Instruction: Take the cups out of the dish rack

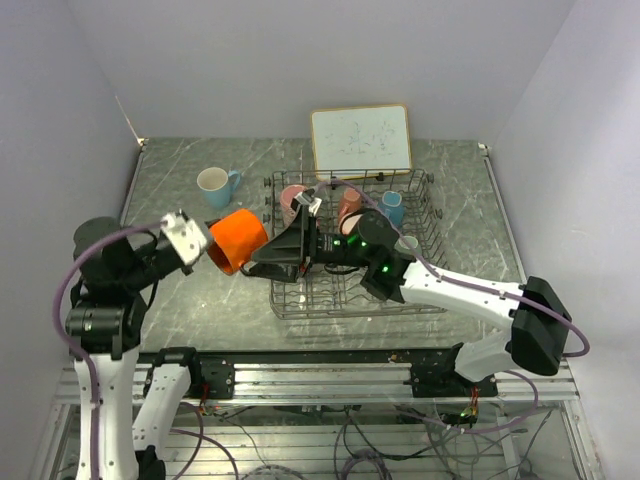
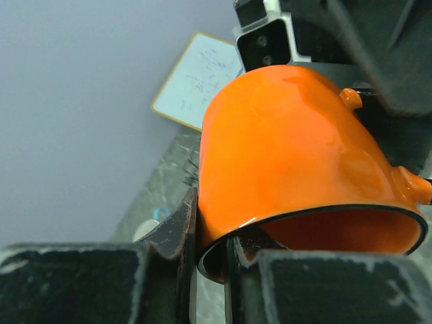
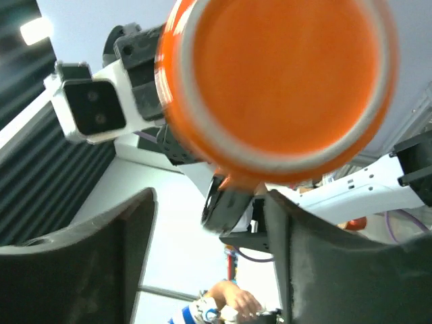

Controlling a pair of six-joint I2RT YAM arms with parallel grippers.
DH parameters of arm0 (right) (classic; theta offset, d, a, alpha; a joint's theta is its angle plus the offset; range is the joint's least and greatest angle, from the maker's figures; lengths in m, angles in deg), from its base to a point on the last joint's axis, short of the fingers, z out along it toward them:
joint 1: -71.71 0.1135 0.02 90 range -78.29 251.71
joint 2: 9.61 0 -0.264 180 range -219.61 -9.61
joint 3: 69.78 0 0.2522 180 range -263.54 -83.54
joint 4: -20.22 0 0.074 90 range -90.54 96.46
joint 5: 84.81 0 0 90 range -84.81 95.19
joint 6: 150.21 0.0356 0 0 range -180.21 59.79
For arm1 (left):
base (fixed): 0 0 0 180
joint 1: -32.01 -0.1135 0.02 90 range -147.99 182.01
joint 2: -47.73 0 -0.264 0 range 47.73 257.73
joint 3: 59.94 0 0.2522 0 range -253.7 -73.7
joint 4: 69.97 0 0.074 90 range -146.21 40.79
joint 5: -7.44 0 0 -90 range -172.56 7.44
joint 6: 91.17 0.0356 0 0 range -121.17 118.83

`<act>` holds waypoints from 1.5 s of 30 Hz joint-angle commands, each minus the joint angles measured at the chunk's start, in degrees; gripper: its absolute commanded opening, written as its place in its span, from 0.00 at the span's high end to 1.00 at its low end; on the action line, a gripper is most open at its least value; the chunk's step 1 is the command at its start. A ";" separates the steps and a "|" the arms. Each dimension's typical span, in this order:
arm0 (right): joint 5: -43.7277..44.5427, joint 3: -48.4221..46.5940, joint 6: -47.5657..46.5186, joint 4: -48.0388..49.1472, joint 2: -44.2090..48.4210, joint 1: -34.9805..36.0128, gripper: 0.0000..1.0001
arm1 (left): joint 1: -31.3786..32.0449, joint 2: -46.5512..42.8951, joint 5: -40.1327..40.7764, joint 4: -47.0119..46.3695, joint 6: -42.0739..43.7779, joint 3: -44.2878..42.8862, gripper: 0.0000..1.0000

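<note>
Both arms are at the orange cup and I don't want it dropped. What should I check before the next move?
1. Left end effector pinching the orange cup by its rim: ok.
2. Right end effector open, fingers spread: ok.
3. Right fingers free of the cup's handle: cannot tell.
4. Cup outside the dish rack, to its left: ok.
5. Bare table near the cup for a set-down: ok.
6. Light blue cup standing apart from it, farther back: ok.
</note>
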 commanded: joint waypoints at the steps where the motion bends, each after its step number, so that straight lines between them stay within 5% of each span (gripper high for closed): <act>1: 1.38 -3.48 -6.79 -8.37 3.10 -3.01 0.23 | 0.16 7.38 15.64 1.59 -10.49 -2.90 0.93; 4: 1.82 -3.84 -12.24 -20.97 6.86 -7.76 0.05 | 0.08 15.14 30.83 4.46 -13.69 -6.83 0.93; 8: 4.93 -2.58 -18.79 -36.18 14.16 -14.66 0.01 | -0.08 29.78 50.68 13.51 -15.98 -15.68 0.93; 11: 8.33 -3.96 -24.25 -47.27 17.42 -17.11 0.01 | -2.36 41.65 56.12 19.45 -17.82 -21.01 0.93; 19: 17.54 -7.26 -32.79 -64.42 20.71 -18.25 0.00 | -11.06 60.17 51.71 21.06 -21.51 -27.95 0.93; 36: 24.26 -8.72 -38.59 -72.02 19.10 -19.09 0.00 | -16.76 77.63 52.01 13.75 -30.23 -31.26 0.93; 45: 30.61 -11.73 -43.51 -76.47 13.77 -19.10 0.00 | -16.80 87.28 49.66 17.24 -32.90 -41.32 0.93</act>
